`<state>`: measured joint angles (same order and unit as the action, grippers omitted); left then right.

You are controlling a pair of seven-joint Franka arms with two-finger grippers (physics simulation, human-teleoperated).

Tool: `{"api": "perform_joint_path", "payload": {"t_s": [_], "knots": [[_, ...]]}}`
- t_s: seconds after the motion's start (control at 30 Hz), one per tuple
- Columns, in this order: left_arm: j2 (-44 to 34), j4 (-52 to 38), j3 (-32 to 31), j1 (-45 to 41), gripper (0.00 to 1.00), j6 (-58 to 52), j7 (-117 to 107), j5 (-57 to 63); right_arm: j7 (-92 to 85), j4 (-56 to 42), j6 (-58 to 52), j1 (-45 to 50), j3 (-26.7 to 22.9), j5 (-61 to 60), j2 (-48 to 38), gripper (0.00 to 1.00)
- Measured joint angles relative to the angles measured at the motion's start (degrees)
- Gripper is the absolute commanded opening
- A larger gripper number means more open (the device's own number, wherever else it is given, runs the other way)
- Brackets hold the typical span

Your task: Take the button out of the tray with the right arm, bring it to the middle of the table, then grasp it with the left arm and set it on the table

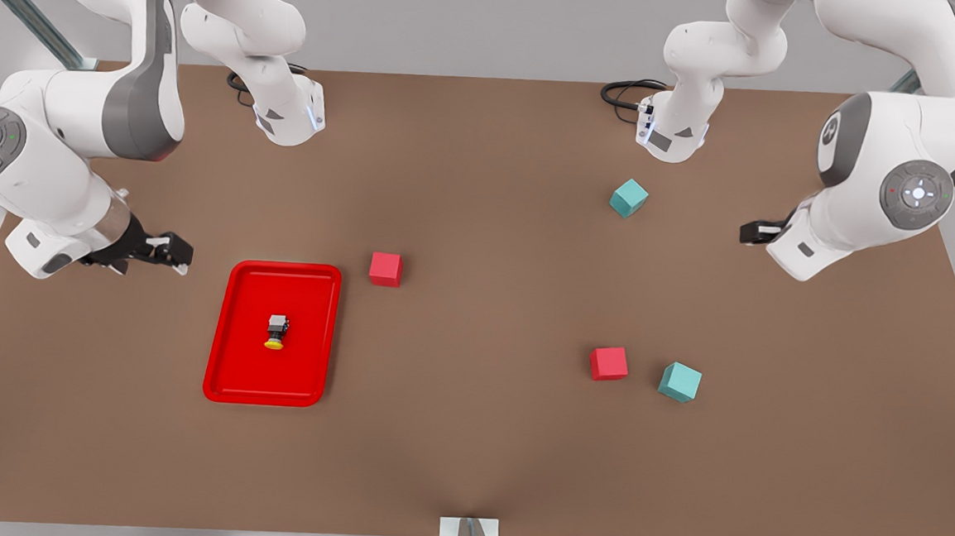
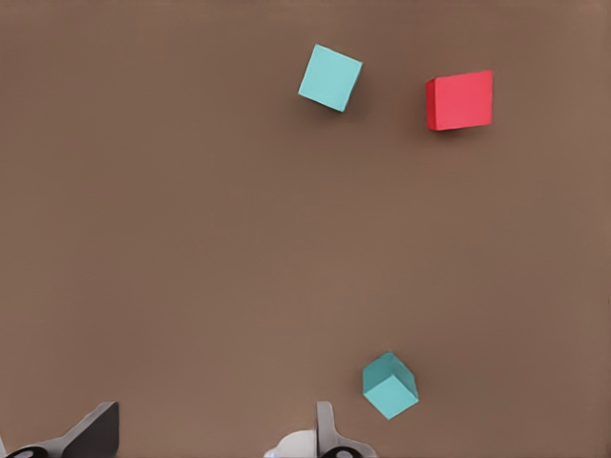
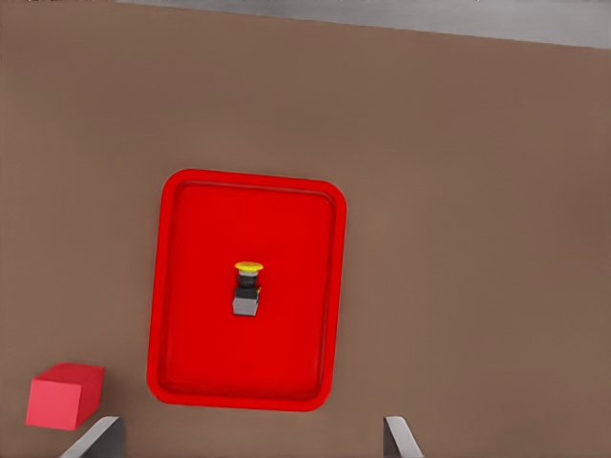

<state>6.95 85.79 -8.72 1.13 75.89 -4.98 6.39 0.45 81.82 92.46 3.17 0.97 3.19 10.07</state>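
Front view, left to right: right gripper hanging off the tray's outer corner at the front view's left, above table, holding nothing. Fingers spread wide per right wrist view, tray sitting between the tips in frame. Next, tray flat on the table. Button lying on its side near tray centre, yellow cap toward the near edge, untouched. Same thing from the right wrist view: button mid-tray, tray rim intact around it.

Just beside the tray's far corner: red cube. Middle of table bare, so handover spot free. Further right: second red cube with teal cube just beside it, another teal cube further back.

Far right: left gripper parked well apart from the tray, waiting. Fingers wide open per left wrist view, nothing between them.

Progress: looks like zero steps done. Button not yet grasped. Left to do: descend right gripper onto the button, close, lift out, carry to centre, hand to left gripper, set down. Small body lying sideways, so probably a careful approach needed on the boxy part, not the cap.
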Motion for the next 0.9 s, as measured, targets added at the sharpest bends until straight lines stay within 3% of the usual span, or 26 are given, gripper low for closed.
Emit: {"api": "perform_joint_path", "payload": {"t_s": [0.1, 0.37, 0.57, 0.9], "knots": [[0.0, 0.1, 1.4, -0.7, 1.00, 2.8, 0.4, -1.9, 0.0, 2.2, 1.0, -0.4, 0.0, 0.0, 0.8, 1.00], [0.4, 0.2, 1.8, -0.6, 1.00, 5.7, 1.3, -3.6, 3.4, 28.1, 18.5, -0.1, 1.4, 0.1, 10.5, 1.00], [0.4, 0.2, 1.8, -0.6, 1.00, 6.2, 1.7, -3.7, 8.4, 29.8, 32.3, 3.2, 1.4, 0.4, 15.4, 1.00], [1.3, 0.2, 1.8, -0.6, 1.00, 6.5, 2.2, -3.8, 16.5, 29.1, 41.0, 2.7, 1.2, 0.3, 21.7, 1.00]]}}
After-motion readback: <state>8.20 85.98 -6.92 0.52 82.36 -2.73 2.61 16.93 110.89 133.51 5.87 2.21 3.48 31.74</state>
